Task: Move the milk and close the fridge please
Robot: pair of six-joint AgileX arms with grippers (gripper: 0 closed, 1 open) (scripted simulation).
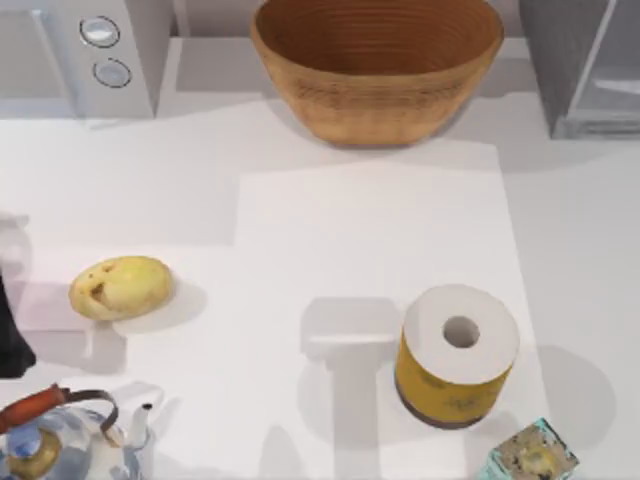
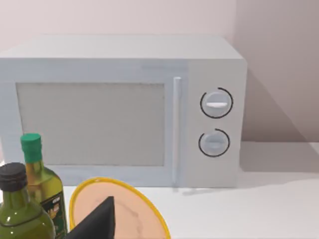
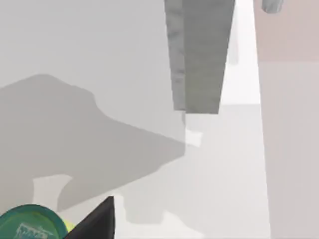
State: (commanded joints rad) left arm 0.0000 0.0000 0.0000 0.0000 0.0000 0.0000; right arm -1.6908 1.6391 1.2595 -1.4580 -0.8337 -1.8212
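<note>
The milk is out of view. The fridge (image 1: 585, 65), a grey cabinet with a paler inner panel, stands at the table's back right corner. In the right wrist view a grey slab (image 3: 199, 55) rises from the white surface; I cannot tell whether it is the fridge door. A dark part of my left arm (image 1: 10, 340) sits at the table's left edge. A dark tip of my left gripper (image 2: 97, 224) points toward the microwave. A dark tip of my right gripper (image 3: 97, 224) hangs over the white surface.
A microwave (image 1: 90, 50) with two dials stands back left and a wicker basket (image 1: 375, 65) back centre. A potato (image 1: 120, 287) lies left, a kettle (image 1: 60, 440) front left, a paper roll (image 1: 457, 355) and teal box (image 1: 530, 460) front right. Oil bottles (image 2: 40, 189) stand left of a yellow-rimmed plate (image 2: 119, 214).
</note>
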